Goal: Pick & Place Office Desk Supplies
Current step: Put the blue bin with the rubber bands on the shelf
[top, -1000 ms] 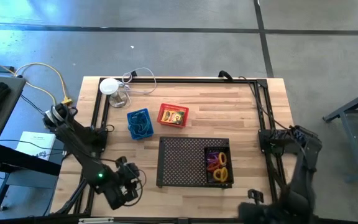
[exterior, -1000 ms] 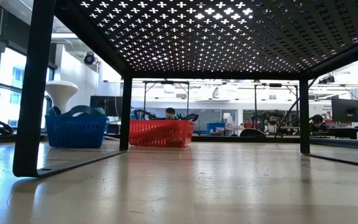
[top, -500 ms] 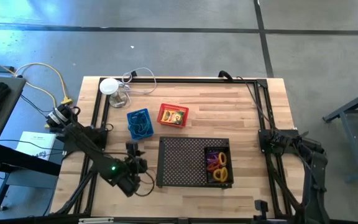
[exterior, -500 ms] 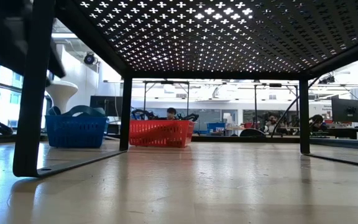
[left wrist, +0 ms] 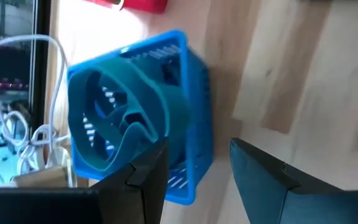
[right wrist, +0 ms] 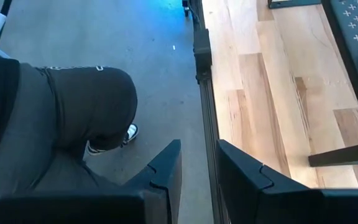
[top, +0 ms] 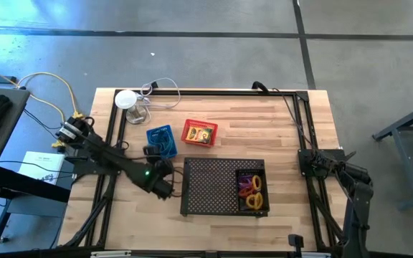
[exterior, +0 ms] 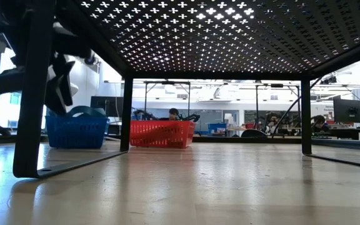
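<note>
Fingers (left wrist: 148,180) of our left gripper (left wrist: 197,174) are standing apart, holding nothing, just below the blue basket (top: 160,141) left of frame centre. Our right gripper (right wrist: 197,168) is waiting at the right edge, slightly parted and empty.

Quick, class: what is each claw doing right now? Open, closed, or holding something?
Left claw: open, empty, beside the blue basket.
Right claw: slightly open, empty, over the table edge.

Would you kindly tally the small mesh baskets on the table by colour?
Blue basket: 1
Red basket: 1
Black basket, sitting on the perforated tray: 1
Total: 3
</note>
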